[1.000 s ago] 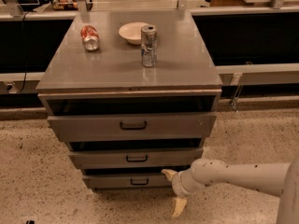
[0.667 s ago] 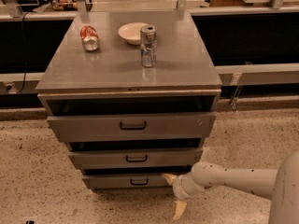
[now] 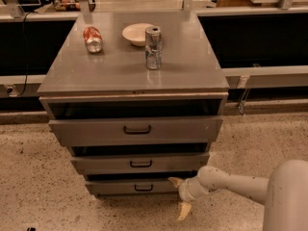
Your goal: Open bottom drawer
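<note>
The bottom drawer [image 3: 120,186] is the lowest, narrowest grey front of the cabinet, with a small black bar handle [image 3: 143,187] at its centre. It stands slightly pulled out, with a dark gap above it. My gripper [image 3: 179,196] is low at the drawer's right end, to the right of the handle. Its two tan fingers are spread: the upper fingertip [image 3: 174,181] lies near the drawer's right edge and the lower one [image 3: 184,211] points down at the floor. It holds nothing.
Above are the mid-sized drawer [image 3: 139,163] and the widest drawer [image 3: 137,130], both slightly open. On the cabinet top [image 3: 110,71] stand a silver can [image 3: 153,47], a white bowl [image 3: 137,34] and a lying red can [image 3: 93,39]. Speckled floor [image 3: 38,191] surrounds the cabinet.
My gripper has moved lower and the rear of my arm has shifted left. The drawers and the things on top have not moved.
</note>
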Controlling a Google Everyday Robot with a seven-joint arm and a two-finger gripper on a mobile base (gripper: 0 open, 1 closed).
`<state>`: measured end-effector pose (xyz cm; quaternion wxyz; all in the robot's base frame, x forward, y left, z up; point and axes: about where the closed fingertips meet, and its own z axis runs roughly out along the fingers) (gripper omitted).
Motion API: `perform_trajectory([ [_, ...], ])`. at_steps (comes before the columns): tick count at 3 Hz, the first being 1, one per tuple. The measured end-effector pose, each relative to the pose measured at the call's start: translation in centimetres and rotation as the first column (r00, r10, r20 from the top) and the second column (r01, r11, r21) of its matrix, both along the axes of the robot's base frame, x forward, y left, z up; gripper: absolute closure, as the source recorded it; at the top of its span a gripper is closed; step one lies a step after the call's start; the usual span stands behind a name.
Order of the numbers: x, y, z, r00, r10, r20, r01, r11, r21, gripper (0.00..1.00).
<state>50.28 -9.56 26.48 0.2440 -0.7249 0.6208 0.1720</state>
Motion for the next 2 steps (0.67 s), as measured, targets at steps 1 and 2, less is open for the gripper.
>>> perform_trajectory([
  [1, 2.9, -1.0, -2.1, 0.9988, -0.038, 0.032, 0.038, 0.999, -0.010, 0.00],
  [2, 5.2, -1.9, -3.9, 0.9927, -0.088, 0.082, 0.090, 0.996, -0.023, 0.00],
])
